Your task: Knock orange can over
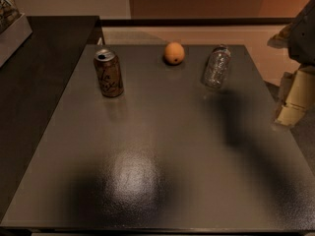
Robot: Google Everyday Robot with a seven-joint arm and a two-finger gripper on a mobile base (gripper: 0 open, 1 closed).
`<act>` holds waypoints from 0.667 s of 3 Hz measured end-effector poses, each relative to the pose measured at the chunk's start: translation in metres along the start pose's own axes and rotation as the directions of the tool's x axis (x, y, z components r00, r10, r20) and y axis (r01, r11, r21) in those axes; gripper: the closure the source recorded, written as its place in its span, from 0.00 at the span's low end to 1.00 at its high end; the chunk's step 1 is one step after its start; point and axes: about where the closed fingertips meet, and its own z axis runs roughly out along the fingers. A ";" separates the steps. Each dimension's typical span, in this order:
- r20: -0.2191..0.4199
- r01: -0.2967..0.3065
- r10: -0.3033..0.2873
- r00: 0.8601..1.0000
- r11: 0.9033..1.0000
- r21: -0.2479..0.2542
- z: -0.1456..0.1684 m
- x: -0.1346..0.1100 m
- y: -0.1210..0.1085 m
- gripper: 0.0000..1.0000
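The orange can stands upright at the back left of the dark grey table. It is slim and orange-brown, with dark script lettering and a silver top with a pull tab. My gripper shows as pale parts at the right edge of the view, beyond the table's right side. It is far from the can and touches nothing on the table. The dark arm is above it at the upper right.
A round orange fruit sits at the back middle of the table. A clear plastic bottle is at the back right. A dark counter borders the table on the left. A wall runs behind.
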 end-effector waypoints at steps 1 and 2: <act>0.000 0.000 0.000 1.000 1.000 0.000 0.000 0.000 0.000 0.00; 0.025 0.002 -0.002 1.000 1.000 -0.011 0.003 -0.009 -0.003 0.00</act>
